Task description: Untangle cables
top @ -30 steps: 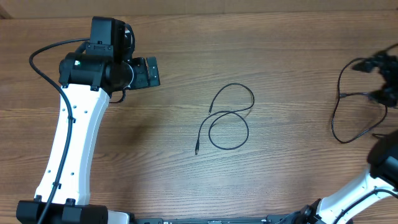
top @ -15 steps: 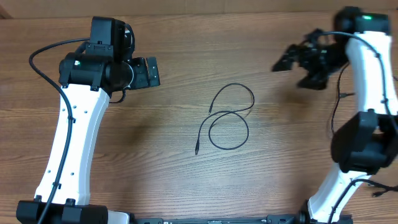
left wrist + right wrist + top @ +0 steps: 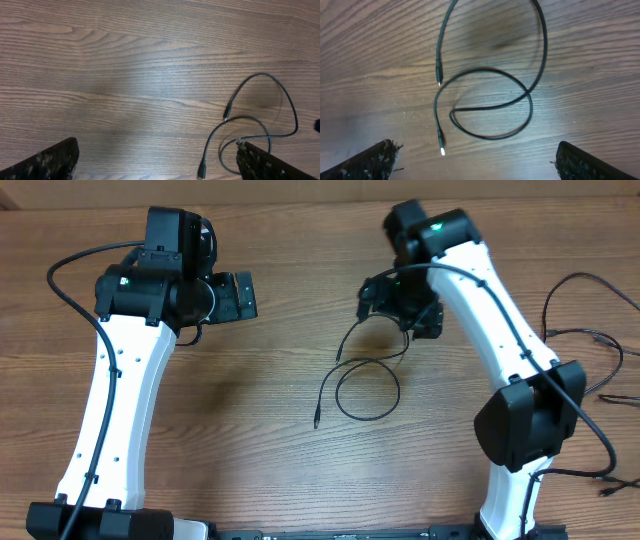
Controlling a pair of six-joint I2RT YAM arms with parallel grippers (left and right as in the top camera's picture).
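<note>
1 thin black cable, curled on the wooden worktop [image 3: 250,450], with the right end effector over it.

The cable [image 3: 368,375] [image 3: 260,120] [image 3: 490,100] bends into 2 loose loops and crosses itself once. It has a small plug at each end, and both plugs lie on the same side of the loops, near each other. It rests flat at the worktop's middle. The right end effector [image 3: 395,305] [image 3: 475,162] hangs over the upper loop with its fingers spread wide and nothing between them. In its wrist view most of the cable shows untouched beyond the fingertips. The left end effector [image 3: 240,296] [image 3: 157,160], also spread and empty, sits well apart on the cable's far side.
</note>
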